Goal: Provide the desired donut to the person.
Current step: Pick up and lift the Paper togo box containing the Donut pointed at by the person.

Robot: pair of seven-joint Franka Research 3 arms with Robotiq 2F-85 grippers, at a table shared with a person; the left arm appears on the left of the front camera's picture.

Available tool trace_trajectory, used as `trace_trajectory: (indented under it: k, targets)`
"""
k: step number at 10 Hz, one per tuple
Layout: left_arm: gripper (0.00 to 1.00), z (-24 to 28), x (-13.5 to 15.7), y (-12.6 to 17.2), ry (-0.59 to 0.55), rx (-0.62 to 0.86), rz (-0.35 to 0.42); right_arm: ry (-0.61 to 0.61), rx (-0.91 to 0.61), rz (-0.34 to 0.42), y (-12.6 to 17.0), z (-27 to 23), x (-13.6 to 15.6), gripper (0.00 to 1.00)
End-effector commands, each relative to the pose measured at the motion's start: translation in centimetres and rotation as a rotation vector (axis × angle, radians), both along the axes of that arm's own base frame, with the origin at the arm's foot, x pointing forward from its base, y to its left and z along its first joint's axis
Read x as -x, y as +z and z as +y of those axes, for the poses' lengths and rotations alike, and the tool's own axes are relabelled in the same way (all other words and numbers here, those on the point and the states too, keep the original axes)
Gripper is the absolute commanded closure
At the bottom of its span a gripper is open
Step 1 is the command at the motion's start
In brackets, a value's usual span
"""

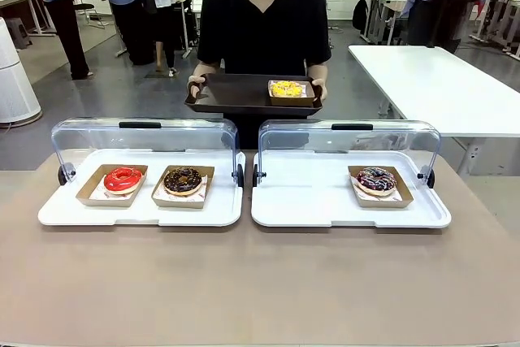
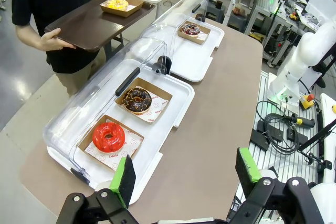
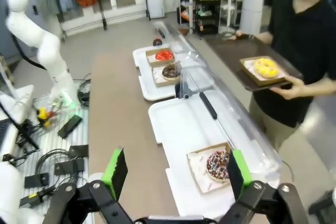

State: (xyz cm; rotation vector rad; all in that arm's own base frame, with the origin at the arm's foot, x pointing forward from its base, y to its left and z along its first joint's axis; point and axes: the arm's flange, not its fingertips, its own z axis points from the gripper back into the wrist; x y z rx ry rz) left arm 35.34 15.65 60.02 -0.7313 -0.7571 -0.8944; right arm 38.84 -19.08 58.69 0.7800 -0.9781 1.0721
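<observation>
Lettering check: nothing legible in any view.
Small red print sat on the white paper liner (image 2: 131, 144) under the red donut (image 2: 108, 136), seen from the left wrist, too small and blurred to read. Faint marks on the neighbouring liner (image 2: 159, 106) under the chocolate donut (image 2: 137, 99) were equally unreadable.

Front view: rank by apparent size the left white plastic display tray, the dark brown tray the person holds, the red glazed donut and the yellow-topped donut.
1. left white plastic display tray
2. dark brown tray, farther off
3. red glazed donut and yellow-topped donut: much alike; the yellow sits farther, so unranked
</observation>
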Motion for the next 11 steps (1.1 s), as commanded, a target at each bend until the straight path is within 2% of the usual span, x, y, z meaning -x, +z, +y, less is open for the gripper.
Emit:
trace_trajectory:
  k: [1, 5, 8, 9, 11]
  targets:
    - [0.0, 0.1, 0.2, 0.0, -0.011, -0.005, -0.004, 0.016, 0.035, 0.015, 0.5, -1.4, -0.1, 0.0]
    - [0.0, 0.1, 0.2, 0.0, -0.011, -0.005, -0.004, 0.035, 0.152, 0.028, 0.8, -1.6, 1.2, 0.0]
    - [0.0, 0.1, 0.2, 0.0, -0.011, -0.005, -0.004, 0.038, 0.178, 0.004, 1.5, -0.7, 2.1, 0.0]
    - [0.0, 0.1, 0.2, 0.0, -0.011, -0.005, -0.004, 0.022, 0.138, 0.039, 1.2, -1.5, 1.2, 0.0]
    - [0.0, 0.1, 0.2, 0.0, -0.011, -0.005, -0.004, 0.022, 0.138, 0.039, 1.2, -1.5, 1.2, 0.0]
